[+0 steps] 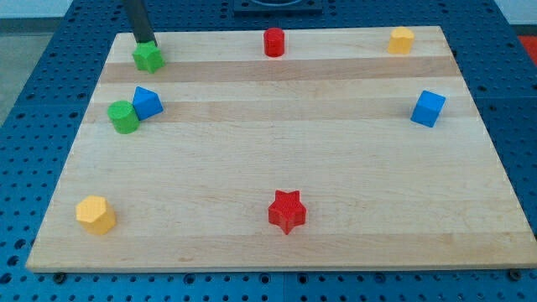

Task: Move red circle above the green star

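The red circle (274, 42) stands near the top edge of the wooden board (277, 159), around the middle. The green star (148, 57) sits at the top left of the board. My tip (147, 42) is at the star's upper side, touching it or nearly so, and far to the left of the red circle. The rod rises from there out of the view's top.
A green circle (123, 117) and a blue block (148, 102) touch each other below the green star. A yellow block (401, 39) is at the top right, a blue cube (428, 108) at the right, a red star (287, 210) at the bottom middle, and a yellow hexagon (96, 215) at the bottom left.
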You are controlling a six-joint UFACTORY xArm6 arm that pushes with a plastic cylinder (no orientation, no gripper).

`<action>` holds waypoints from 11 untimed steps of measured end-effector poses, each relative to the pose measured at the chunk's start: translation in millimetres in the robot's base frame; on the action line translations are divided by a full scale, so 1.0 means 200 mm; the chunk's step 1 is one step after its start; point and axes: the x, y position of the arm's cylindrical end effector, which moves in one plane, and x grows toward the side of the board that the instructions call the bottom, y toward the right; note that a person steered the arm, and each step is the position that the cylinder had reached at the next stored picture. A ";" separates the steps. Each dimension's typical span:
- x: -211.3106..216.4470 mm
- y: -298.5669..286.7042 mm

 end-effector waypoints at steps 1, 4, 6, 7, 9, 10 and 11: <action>0.14 0.04; 0.33 0.17; 0.07 0.29; -0.09 0.39; -0.23 0.82; -0.23 1.03; -0.22 1.14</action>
